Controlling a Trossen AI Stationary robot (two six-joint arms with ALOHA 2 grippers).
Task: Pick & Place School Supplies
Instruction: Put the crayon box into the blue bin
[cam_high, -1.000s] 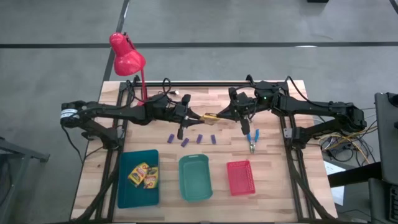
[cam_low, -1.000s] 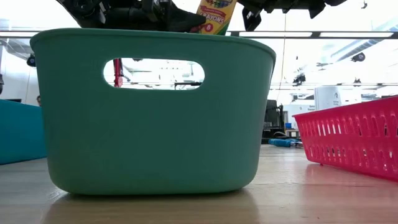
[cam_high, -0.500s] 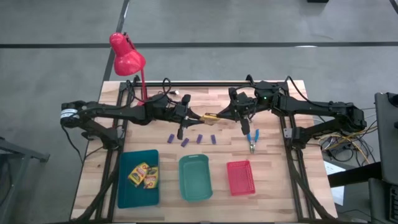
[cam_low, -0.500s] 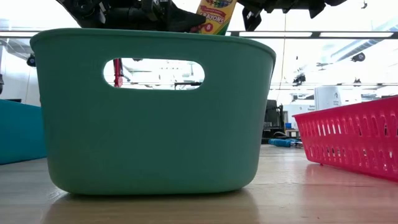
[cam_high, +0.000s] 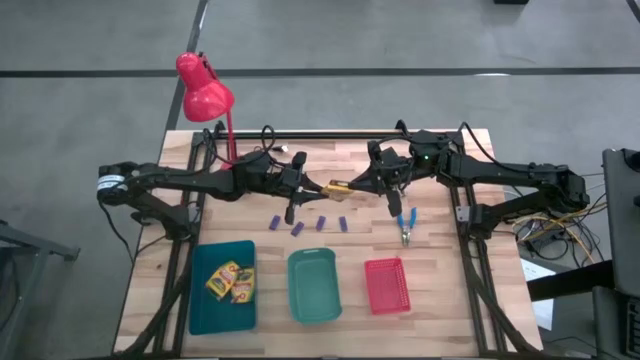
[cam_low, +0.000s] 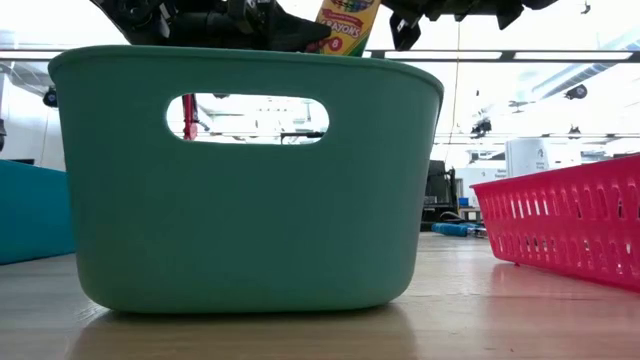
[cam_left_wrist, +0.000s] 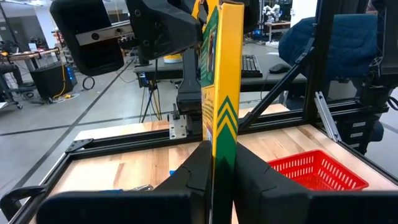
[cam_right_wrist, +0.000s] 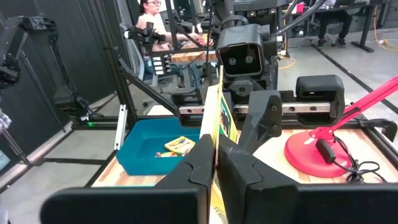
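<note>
A yellow-green crayon box (cam_high: 337, 187) hangs in the air over the middle of the table, between both arms. My left gripper (cam_high: 318, 187) is shut on its left end and my right gripper (cam_high: 358, 186) on its right end. In the low view the box (cam_low: 346, 24) shows above the green tray (cam_low: 250, 200). Several purple blocks (cam_high: 297, 229) lie flat on the wood below the box. Blue-handled pliers (cam_high: 405, 226) lie to their right. Two more crayon boxes (cam_high: 230, 282) lie in the teal tray (cam_high: 197, 290). My left gripper pinches the crayon box's two flat faces near its left end (cam_left_wrist: 222, 134) between its two fingers, coming level from the table's left. The box stands on edge, lifted clear of the table. My right gripper pinches the same box's flat faces at the opposite end (cam_right_wrist: 217, 134), coming about level from the table's right. The box spans the gap between the two grippers.
Three trays stand in a row along the near edge: teal at the left, green (cam_high: 291, 285) in the middle, red (cam_high: 387, 285) at the right. A red desk lamp (cam_high: 203, 90) stands at the far left corner. A black frame rail runs along the far edge.
</note>
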